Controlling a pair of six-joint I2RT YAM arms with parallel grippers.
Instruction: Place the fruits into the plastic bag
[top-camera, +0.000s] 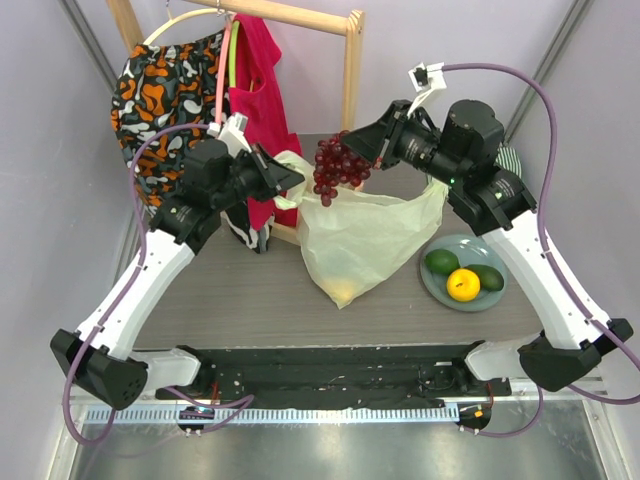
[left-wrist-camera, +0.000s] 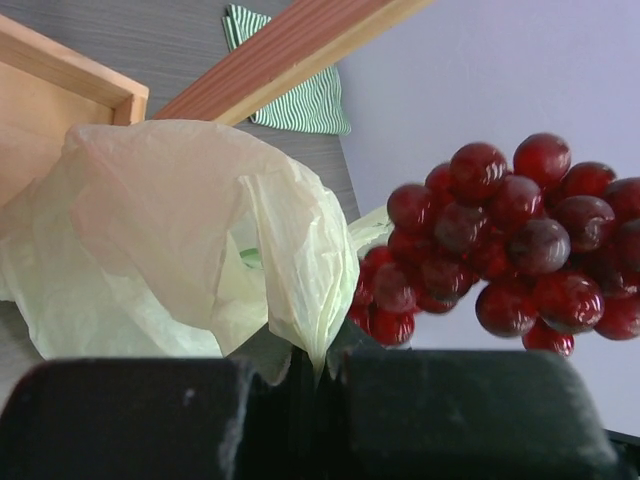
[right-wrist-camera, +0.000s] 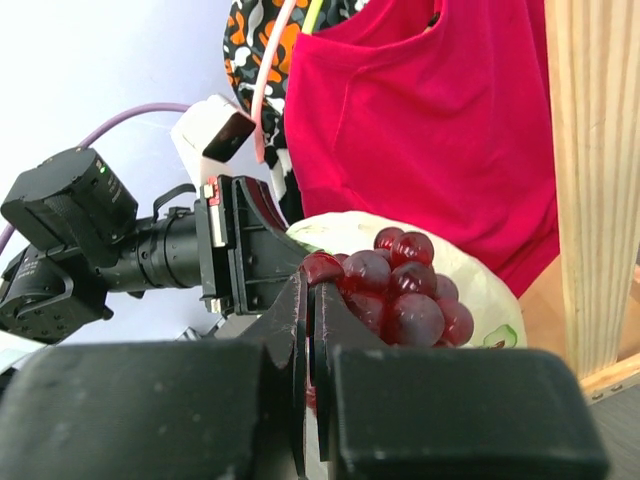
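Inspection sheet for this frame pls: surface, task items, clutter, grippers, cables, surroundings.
Surface: grey wood-grain table, no spills seen.
Job's things: grape bunch hangs in the air by the mouth of the plastic bag; a yellow piece shows through the bag's bottom; left avocado, right avocado and citrus lie on the grey plate.
Clutter: striped cloth on the table's far right.
Grippers: left gripper shut on the bag's rim; right gripper shut on the grapes.
Cables: purple cables loop out at the wrists and run along the arms, no snag seen.
Surroundings: wooden rack with red garment and patterned garment.
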